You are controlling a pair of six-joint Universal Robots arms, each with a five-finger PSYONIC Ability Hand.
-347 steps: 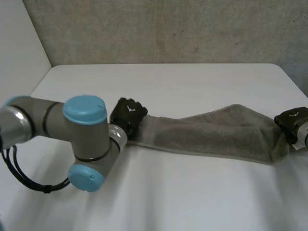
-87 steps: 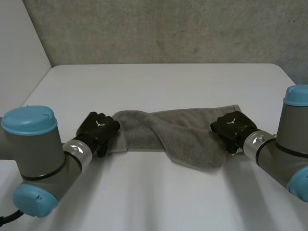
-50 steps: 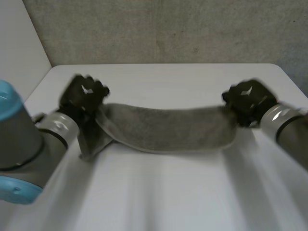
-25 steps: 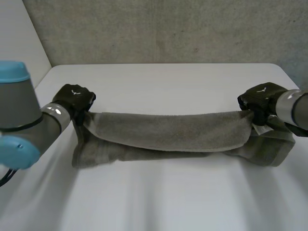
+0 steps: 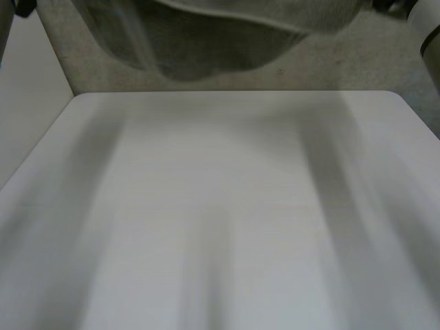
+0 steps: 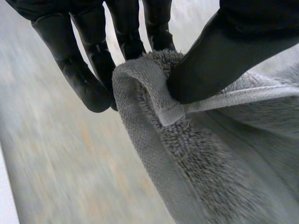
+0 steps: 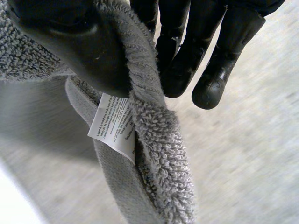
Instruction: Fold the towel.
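The grey towel (image 5: 206,41) hangs in the air high above the white table (image 5: 227,206), sagging in the middle between my two arms. In the left wrist view my left hand (image 6: 224,56) pinches a hemmed corner of the towel (image 6: 210,154) between thumb and fingers. In the right wrist view my right hand (image 7: 60,32) pinches the other end of the towel (image 7: 159,140) the same way, right above a white care label (image 7: 114,126). Both ends are bunched where they are held.
A rough grey wall (image 5: 385,65) stands behind the table's far edge. Part of my right arm (image 5: 430,27) shows beside the towel's right end.
Both hands have swung up and away from the table, lifting the towel from just above the surface to high in the air. The grips have stayed shut.
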